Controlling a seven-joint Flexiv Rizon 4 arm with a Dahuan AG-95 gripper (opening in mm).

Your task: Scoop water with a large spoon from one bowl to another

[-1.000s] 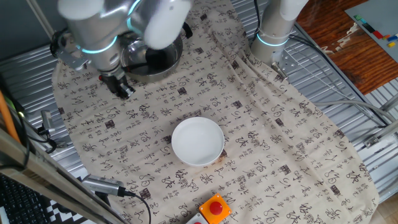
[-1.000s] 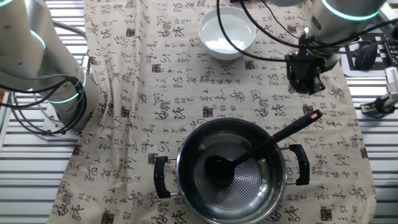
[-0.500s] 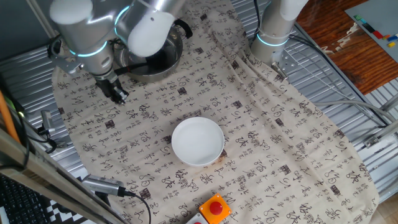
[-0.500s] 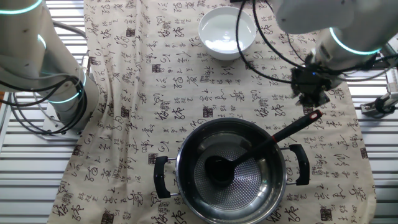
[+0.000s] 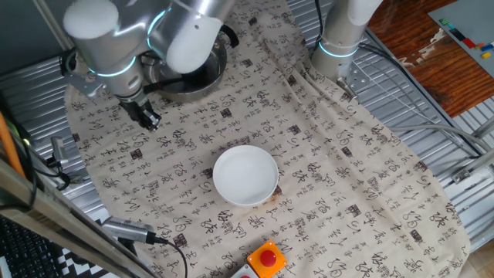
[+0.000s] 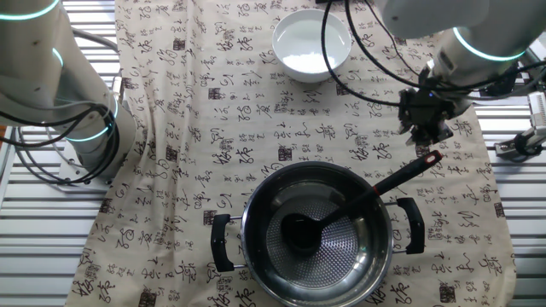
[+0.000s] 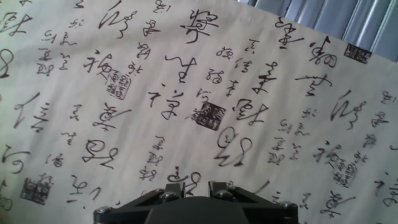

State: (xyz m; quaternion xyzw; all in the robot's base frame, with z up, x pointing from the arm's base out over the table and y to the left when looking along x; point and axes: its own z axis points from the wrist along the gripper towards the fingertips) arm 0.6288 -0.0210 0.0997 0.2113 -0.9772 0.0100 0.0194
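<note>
The ladle (image 6: pixel 341 213) is left in the steel bowl (image 6: pixel 317 232) (cup down); the gripper (image 6: pixel 429 128), seemingly slightly open and empty, is held at the handle's twelve o'clock.

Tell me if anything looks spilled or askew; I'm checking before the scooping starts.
Nothing looks spilled. The ladle leans in the steel bowl, not the white bowl; the tool holds nothing.

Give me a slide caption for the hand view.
Hand hovers over the calligraphy-print cloth, fingertips nearly together; no ladle or bowl in sight.
</note>
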